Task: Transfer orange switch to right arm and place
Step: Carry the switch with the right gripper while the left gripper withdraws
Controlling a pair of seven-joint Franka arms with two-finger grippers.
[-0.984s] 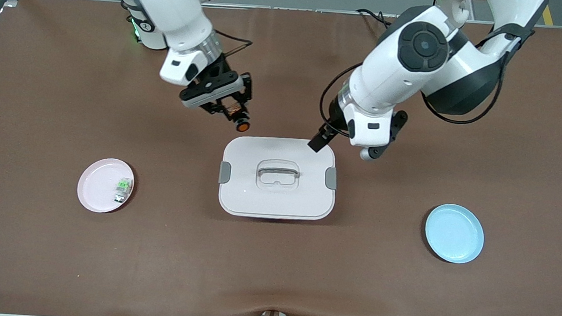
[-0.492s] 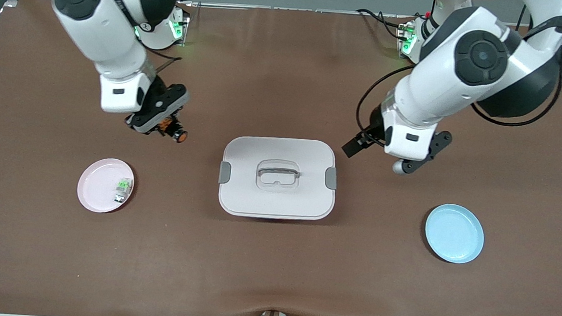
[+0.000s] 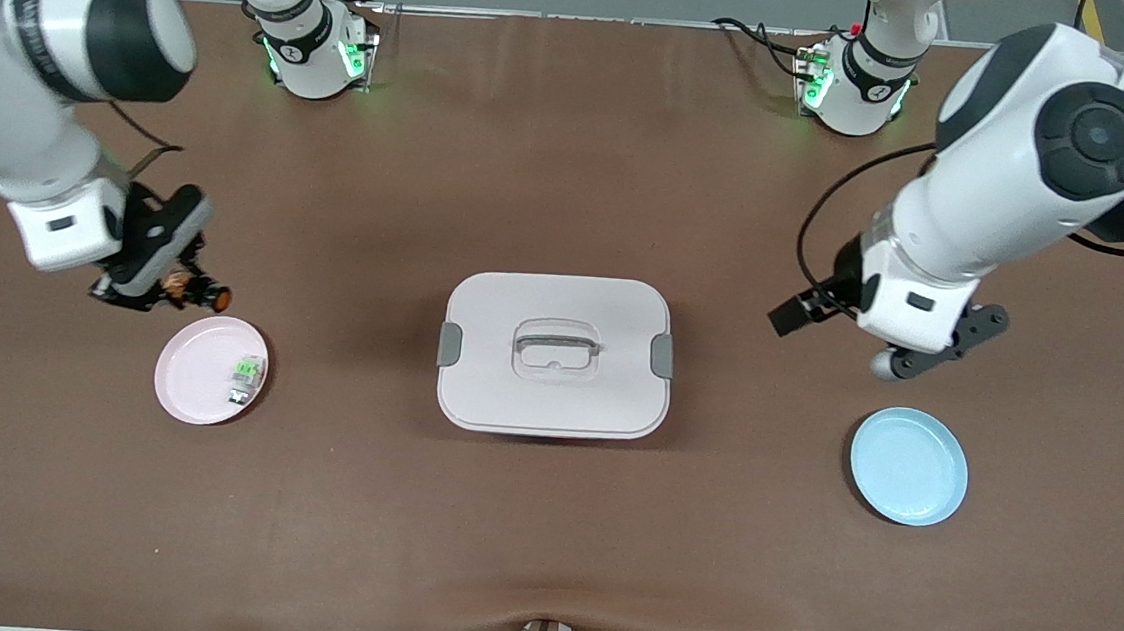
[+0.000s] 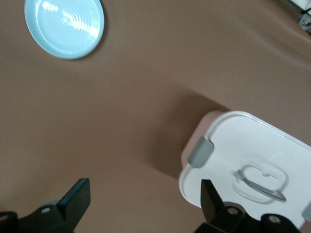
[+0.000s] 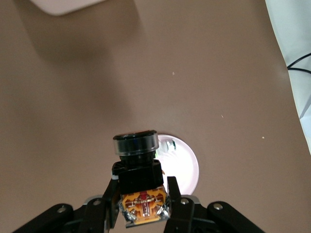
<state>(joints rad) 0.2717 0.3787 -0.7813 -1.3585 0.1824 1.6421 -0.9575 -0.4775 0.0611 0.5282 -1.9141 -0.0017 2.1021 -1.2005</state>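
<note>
Both arms have swung apart since a second ago. Right gripper is clamping the orange switch high up, moving toward the pink plate, so the handover's done and only placing's left. Left gripper hangs wide open, empty, still moving toward the blue plate's side.

right gripper with orange switch carried from beside the lidded box toward the pink plate, left gripper withdrawn toward the blue plate
</note>
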